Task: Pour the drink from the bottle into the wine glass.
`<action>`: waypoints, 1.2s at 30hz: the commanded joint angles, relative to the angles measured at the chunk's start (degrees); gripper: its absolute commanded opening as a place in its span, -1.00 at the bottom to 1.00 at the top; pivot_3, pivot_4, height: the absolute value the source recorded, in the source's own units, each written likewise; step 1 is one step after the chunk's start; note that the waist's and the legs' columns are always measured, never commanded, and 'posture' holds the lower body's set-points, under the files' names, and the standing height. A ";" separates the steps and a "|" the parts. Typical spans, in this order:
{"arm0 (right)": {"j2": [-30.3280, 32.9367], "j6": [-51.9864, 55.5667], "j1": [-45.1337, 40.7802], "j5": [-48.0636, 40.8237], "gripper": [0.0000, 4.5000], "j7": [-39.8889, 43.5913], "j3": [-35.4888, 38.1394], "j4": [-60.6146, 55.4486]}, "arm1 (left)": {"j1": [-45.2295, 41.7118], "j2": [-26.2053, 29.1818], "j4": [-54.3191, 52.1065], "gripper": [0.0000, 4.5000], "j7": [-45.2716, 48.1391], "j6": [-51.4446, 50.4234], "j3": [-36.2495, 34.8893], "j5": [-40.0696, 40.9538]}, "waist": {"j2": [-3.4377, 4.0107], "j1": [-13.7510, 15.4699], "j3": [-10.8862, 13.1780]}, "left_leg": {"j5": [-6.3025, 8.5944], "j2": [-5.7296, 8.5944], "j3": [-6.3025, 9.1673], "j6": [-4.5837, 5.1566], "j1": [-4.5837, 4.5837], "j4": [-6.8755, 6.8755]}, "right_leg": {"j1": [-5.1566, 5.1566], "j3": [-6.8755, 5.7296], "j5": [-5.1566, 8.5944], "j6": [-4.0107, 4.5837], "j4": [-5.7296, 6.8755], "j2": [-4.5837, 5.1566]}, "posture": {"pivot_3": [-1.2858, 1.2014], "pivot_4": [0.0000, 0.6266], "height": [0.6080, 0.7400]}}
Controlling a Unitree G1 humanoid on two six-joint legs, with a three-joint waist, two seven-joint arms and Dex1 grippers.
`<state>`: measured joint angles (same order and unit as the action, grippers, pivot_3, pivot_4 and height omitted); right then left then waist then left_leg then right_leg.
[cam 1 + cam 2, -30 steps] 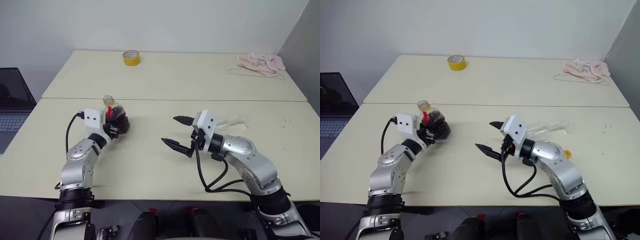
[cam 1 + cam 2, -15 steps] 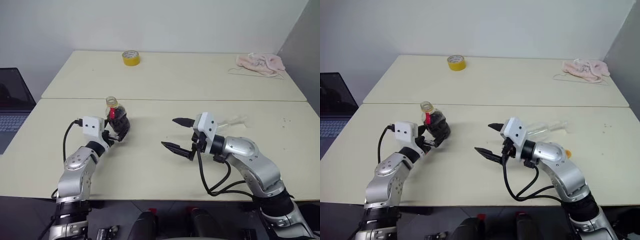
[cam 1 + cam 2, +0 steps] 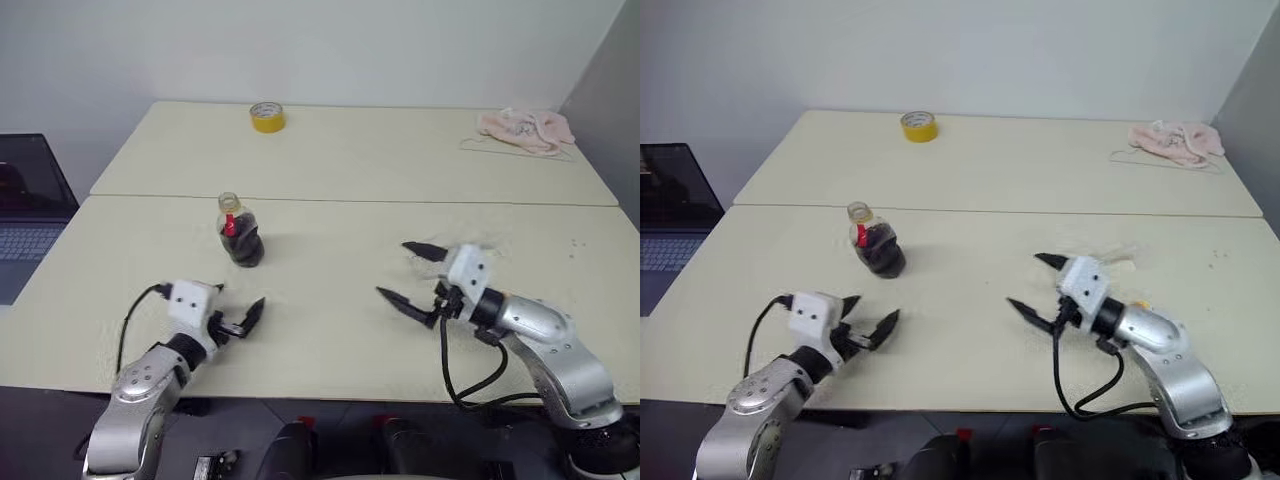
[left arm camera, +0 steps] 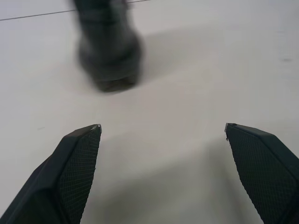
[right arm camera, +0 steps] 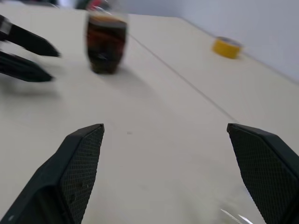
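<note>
In the left eye view, we saw the bottle [image 3: 240, 236] standing upright on the table [image 3: 330, 300], cap off, still mostly full of dark drink [image 3: 245, 246]. Our left gripper [image 3: 243, 318] hung near the table's front edge, at about six o'clock from the bottle and well apart from it, its jaws spread wide around nothing. Our right gripper [image 3: 412, 274] sat at roughly four o'clock from the bottle, just as wide and just as empty.

In the right eye view, the glass [image 3: 1108, 258] appeared to lie on its side just behind the right gripper, at about one o'clock from it; it was faint against the table, so we could not tell which way the bowl faced. The tape [image 3: 919, 126] and a pink cloth [image 3: 1176, 140] lay at the far edge.

In the left wrist view, the bottle showed blurred ahead of our parted, bare fingers [image 4: 74, 158].

In the right wrist view, the bottle stood beyond our own spread fingers [image 5: 79, 158], with the left gripper beside it.

We judged the bottle light, thin-walled and springy: best taken around the bulbous body, gently, or drink would well out of the open neck. The glass looked brittle and slick; we would take it at the stem or low on the bowl.
</note>
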<state>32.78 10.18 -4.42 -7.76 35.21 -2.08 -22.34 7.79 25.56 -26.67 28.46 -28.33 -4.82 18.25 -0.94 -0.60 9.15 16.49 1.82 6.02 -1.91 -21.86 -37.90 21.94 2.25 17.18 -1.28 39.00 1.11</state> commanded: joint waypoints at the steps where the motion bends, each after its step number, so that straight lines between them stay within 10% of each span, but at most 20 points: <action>1: 1.41 -9.33 2.73 6.81 1.00 -4.57 3.65 4.69 | -4.64 0.61 -4.33 0.99 2.38 -3.38 4.39 2.53 | 0.00 0.15 0.00 | 0.00 0.00 0.01 -0.01 0.00 0.00 | 0.00 -0.01 0.00 0.00 0.00 -0.01 | 0.03 -0.52 1.00; 13: 6.35 -17.37 4.50 25.77 1.00 -16.58 5.04 16.25 | -20.40 -0.40 0.50 0.99 7.72 -6.48 12.97 3.67 | 0.03 -0.25 -0.01 | -0.12 -0.07 -0.16 -0.21 0.07 0.02 | 0.00 0.11 0.00 0.00 0.06 -0.10 | 0.03 -0.52 1.00; 36: 8.16 -17.77 -13.68 46.41 1.00 -27.52 -5.68 35.41 | -23.62 -1.50 2.67 0.99 8.44 -5.31 15.73 1.65 | 0.03 -0.95 -0.01 | -0.13 -0.07 -0.18 -0.23 0.06 0.01 | 0.01 0.13 0.00 0.01 0.06 -0.10 | 0.03 -0.52 1.00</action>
<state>40.18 -6.31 -16.47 37.45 9.32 -7.29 12.44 -14.71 24.36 -23.44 36.82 -34.66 10.91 20.00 -0.91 -1.55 9.15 16.36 1.75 5.84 -2.13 -21.80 -37.89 21.95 2.39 17.17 -1.27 39.07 1.00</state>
